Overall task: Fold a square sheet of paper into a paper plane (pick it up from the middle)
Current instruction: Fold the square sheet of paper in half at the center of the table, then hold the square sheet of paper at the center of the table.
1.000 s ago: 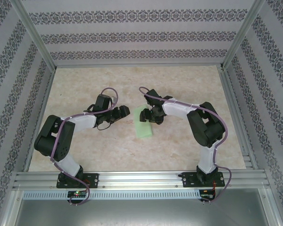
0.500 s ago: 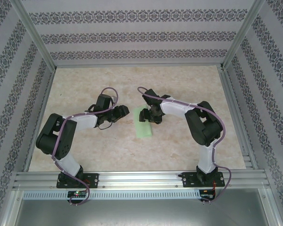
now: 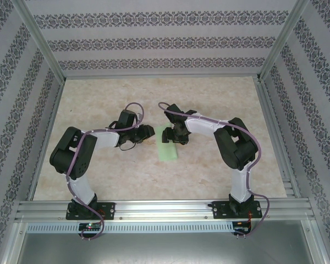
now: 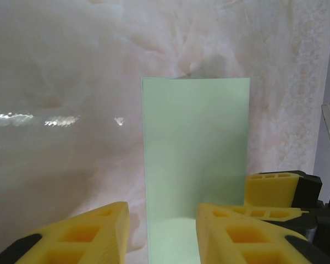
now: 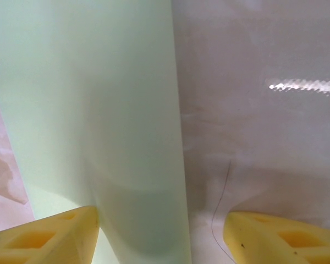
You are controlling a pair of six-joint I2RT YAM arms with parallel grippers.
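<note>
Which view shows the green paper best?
Left wrist view: the green paper is sharp, three edges visible. The top view shows it small, partly hidden by the right gripper. The right wrist view crops it.

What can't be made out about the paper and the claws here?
- Top view: part of the paper's middle is hidden under the right claw.
- Left wrist view: its near end is cut off by the bottom edge, behind the left claw.
- Right wrist view: its ends run past the frame edges.
</note>
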